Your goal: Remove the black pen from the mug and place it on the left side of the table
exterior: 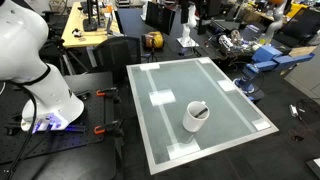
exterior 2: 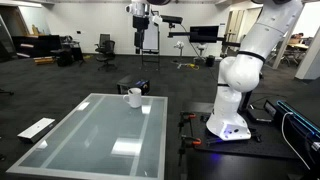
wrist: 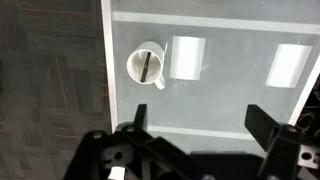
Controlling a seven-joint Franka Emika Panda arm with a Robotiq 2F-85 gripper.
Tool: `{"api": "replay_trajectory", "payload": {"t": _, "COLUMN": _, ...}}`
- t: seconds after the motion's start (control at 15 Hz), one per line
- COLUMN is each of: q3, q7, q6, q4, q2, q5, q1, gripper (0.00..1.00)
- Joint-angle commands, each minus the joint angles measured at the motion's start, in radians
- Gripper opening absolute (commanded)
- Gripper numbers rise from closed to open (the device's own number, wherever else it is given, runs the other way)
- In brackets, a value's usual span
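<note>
A: where's the black pen [wrist: 147,67] rn?

B: leaning inside the mug [exterior: 189,120], near an edge of the table [wrist: 230,100]; gripper [wrist: 200,125] hangs well above, jaws wide apart, holding nothing; I'd centre over the mug, set the jaws across the pen, drop straight; mind the rim

pen [exterior: 201,112]: lower end was hidden in mug [exterior: 192,118] | in an exterior view, at mug [exterior 2: 134,97]: pen was too small to tell | wrist view: tool [wrist: 197,115] body was cut by bottom edge

Overhead wrist view and both exteriors share table [exterior: 215,85].
</note>
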Motion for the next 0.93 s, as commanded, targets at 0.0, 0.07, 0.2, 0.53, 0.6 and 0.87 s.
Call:
{"api": "replay_trajectory", "payload": {"t": 0.0, "q3": -0.001, "q7": 0.0, "q6": -0.002, "q4": 0.002, "q2": 0.0, "q5": 0.0, "q1": 0.002, "gripper": 1.0}}
{"api": "replay_trajectory", "payload": {"t": 0.07, "q3": -0.001, "q7": 0.0, "q6": -0.002, "q4": 0.002, "q2": 0.0, "q5": 0.0, "q1": 0.002, "gripper": 1.0}}
{"api": "replay_trajectory", "payload": {"t": 0.2, "q3": -0.001, "q7": 0.0, "q6": -0.002, "q4": 0.002, "q2": 0.0, "q5": 0.0, "q1": 0.002, "gripper": 1.0}}
{"api": "replay_trajectory", "payload": {"t": 0.53, "q3": -0.004, "q7": 0.023, "q6": 0.031, "q4": -0.003, "q2": 0.015, "q5": -0.009, "q1": -0.01, "gripper": 1.0}}
{"api": "replay_trajectory", "payload": {"t": 0.6, "q3": -0.005, "q7": 0.025, "q6": 0.038, "q4": -0.006, "q2": 0.022, "q5": -0.015, "q1": -0.015, "gripper": 1.0}}
{"api": "replay_trajectory", "payload": {"t": 0.87, "q3": -0.018, "q7": 0.026, "q6": 0.08, "q4": -0.023, "q2": 0.045, "q5": -0.009, "q1": -0.029, "gripper": 1.0}}
